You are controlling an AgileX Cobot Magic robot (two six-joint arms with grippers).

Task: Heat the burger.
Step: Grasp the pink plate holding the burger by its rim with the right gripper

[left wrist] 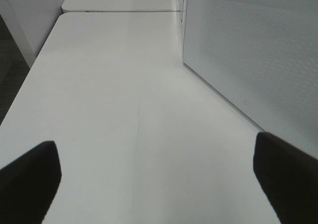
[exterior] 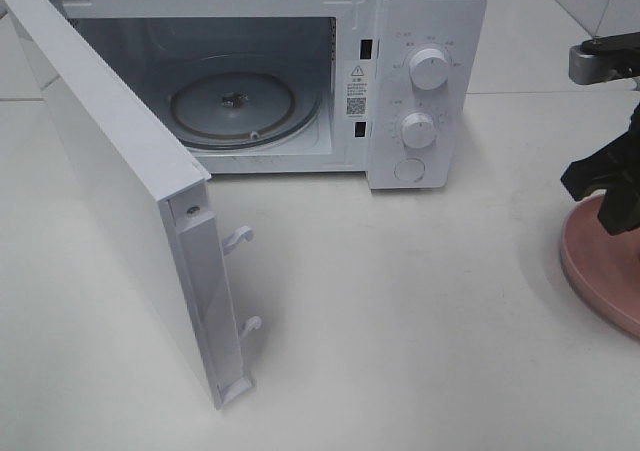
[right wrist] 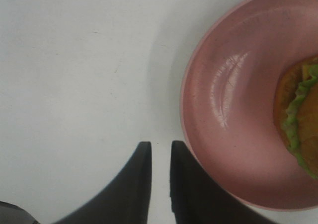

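Note:
The burger (right wrist: 303, 114), with green lettuce and a golden bun, lies on a round pink plate (right wrist: 233, 100) and shows only in the right wrist view, cut off by the frame edge. In the exterior view the plate (exterior: 598, 271) sits at the table's right edge, and the burger is hidden there. My right gripper (right wrist: 159, 147) hovers at the plate's near rim, fingers almost together with nothing between them; it also shows in the exterior view (exterior: 612, 216). My left gripper (left wrist: 154, 152) is open and empty over bare table, out of the exterior view.
A white microwave (exterior: 425, 31) stands at the back with its door (exterior: 110, 181) swung wide open toward the front left. A glass turntable (exterior: 232, 106) lies inside. The door panel (left wrist: 248, 50) stands beside my left gripper. White table (exterior: 400, 321) lies between microwave and plate.

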